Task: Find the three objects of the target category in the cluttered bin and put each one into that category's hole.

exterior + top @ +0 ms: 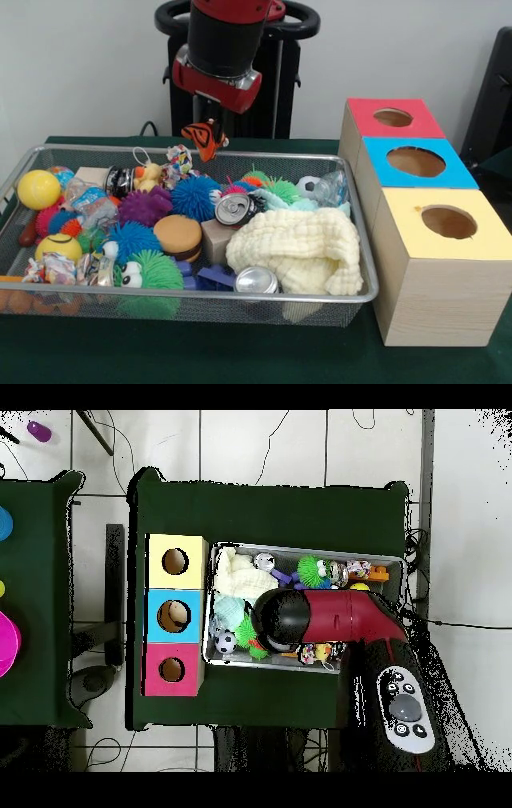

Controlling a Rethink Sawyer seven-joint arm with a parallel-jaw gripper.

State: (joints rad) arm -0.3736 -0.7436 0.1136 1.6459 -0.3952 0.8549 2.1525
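My gripper (206, 126) hangs below the red and black arm and is shut on an orange-black striped tiger plush (205, 139), held in the air above the far edge of the wire mesh bin (240, 298). A yellow duck plush (149, 174) lies in the bin's far left part among the clutter. The red-surround hole (393, 118) is in the farthest box on the right, well to the right of the gripper. In the overhead view the arm (300, 616) covers the gripper and tiger; the bin's rim (300, 550) and the red hole (172, 670) show.
The bin holds spiky rubber balls (194, 196), soda cans (235, 210), a cream knitted cloth (294, 248), a yellow ball (38, 190) and a toy burger (178, 236). The blue-surround hole (415, 162) and yellow-surround hole (449, 222) are nearer the camera than the red one.
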